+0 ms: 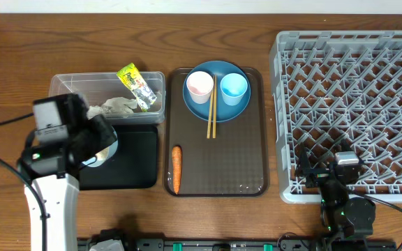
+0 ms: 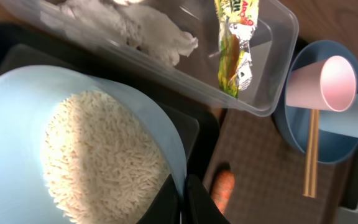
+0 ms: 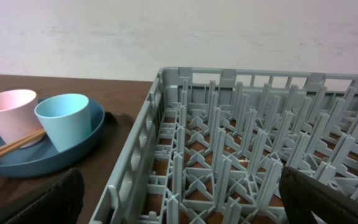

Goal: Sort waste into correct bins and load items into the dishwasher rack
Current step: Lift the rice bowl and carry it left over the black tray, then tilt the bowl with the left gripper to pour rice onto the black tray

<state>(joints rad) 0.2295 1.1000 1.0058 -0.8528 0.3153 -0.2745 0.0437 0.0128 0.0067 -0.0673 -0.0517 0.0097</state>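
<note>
My left gripper (image 2: 184,188) is shut on the rim of the white bowl (image 2: 17,106), pale blue outside, which holds white rice scraps (image 2: 98,155) above the black tray (image 1: 137,167). Overhead, the arm hides most of the bowl (image 1: 107,150). The clear tub (image 1: 67,86) holds crumpled paper (image 1: 117,106) and the yellow-green wrapper (image 1: 135,85). A carrot (image 1: 176,169) lies on the brown tray. The blue plate (image 1: 218,68) carries a pink cup (image 1: 199,86), a light blue cup (image 1: 234,88) and chopsticks (image 1: 211,115). My right gripper (image 3: 185,205) is open over the grey rack's (image 1: 354,84) near edge.
The brown serving tray (image 1: 236,160) sits between the bins and the rack. The rack fills the right side of the table but stops short of its front edge. Bare wooden table (image 1: 19,63) shows at the far left and along the back.
</note>
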